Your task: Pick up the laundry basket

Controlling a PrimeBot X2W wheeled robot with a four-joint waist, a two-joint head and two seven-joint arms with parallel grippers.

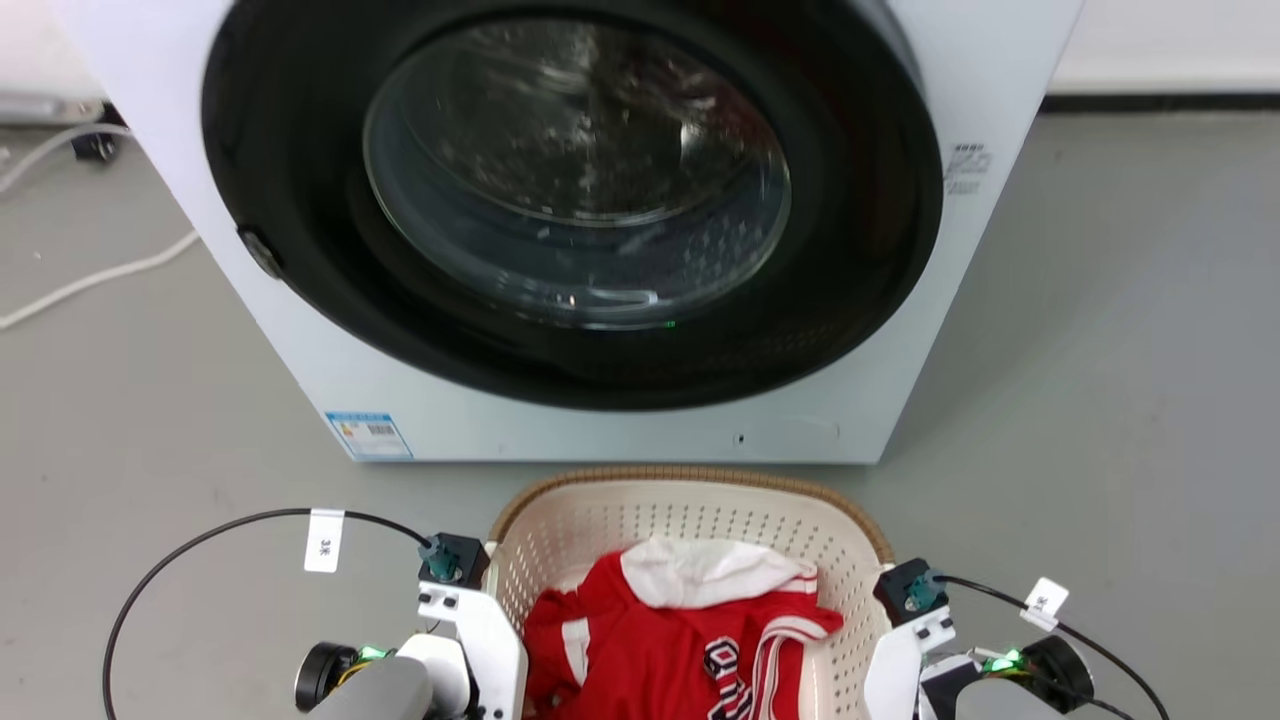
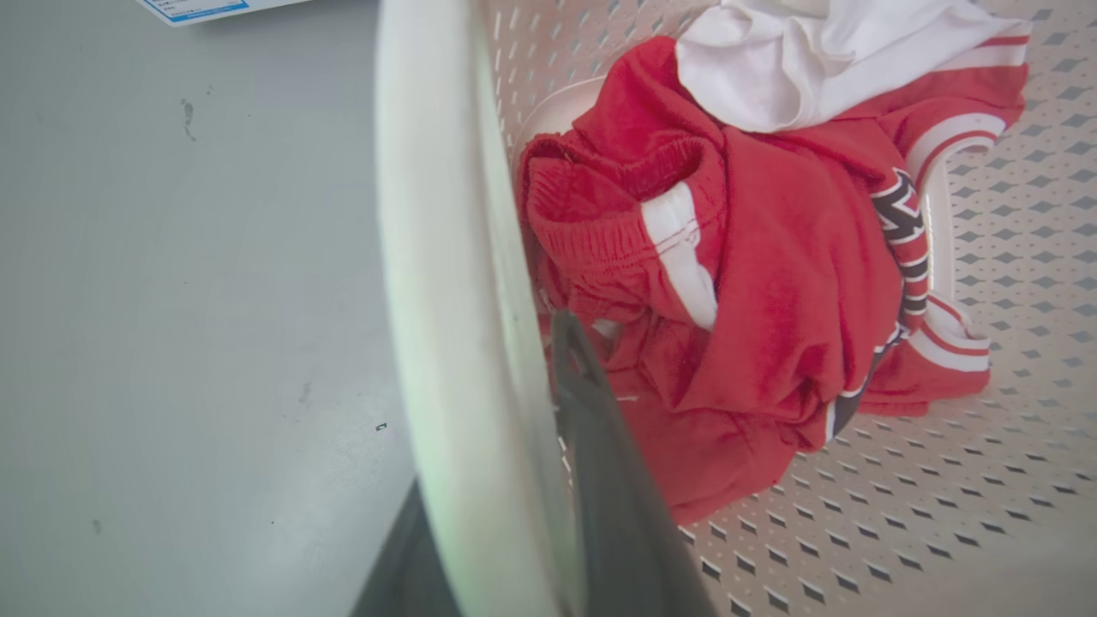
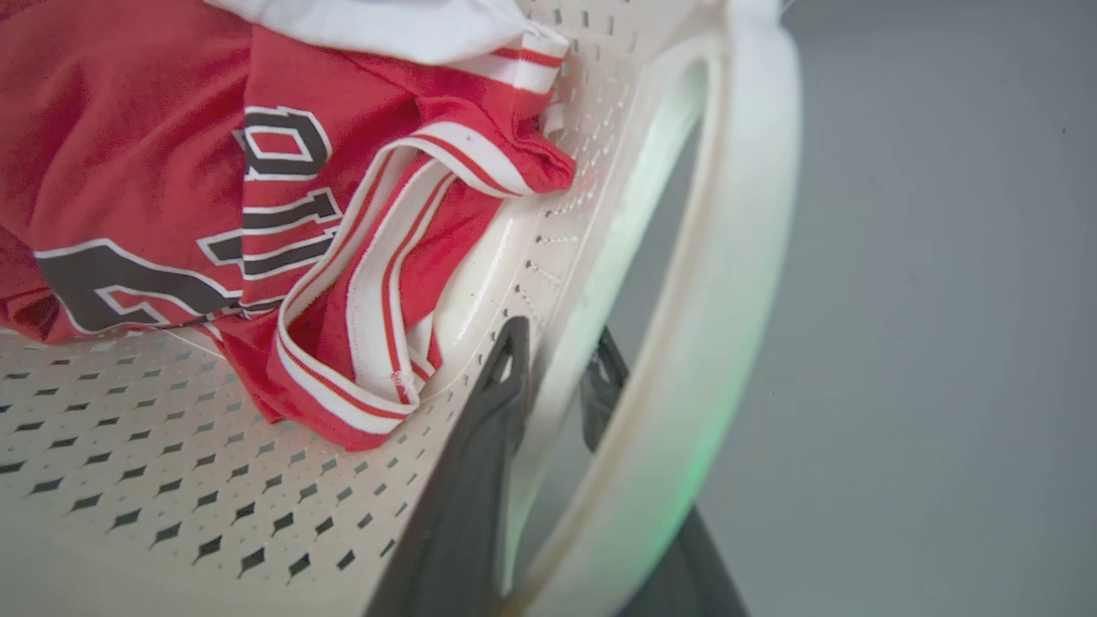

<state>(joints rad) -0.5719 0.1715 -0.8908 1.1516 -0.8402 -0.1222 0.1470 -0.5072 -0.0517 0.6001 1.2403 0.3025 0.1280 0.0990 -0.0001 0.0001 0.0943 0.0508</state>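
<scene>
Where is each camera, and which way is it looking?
Head view: up on the head, facing down at washing machine, laundry basket; left arm, right arm show.
Left wrist view: looks along left end effector, astride the basket's side.
Right wrist view: along right end effector, astride the other side.
Shared: red clothes.
</scene>
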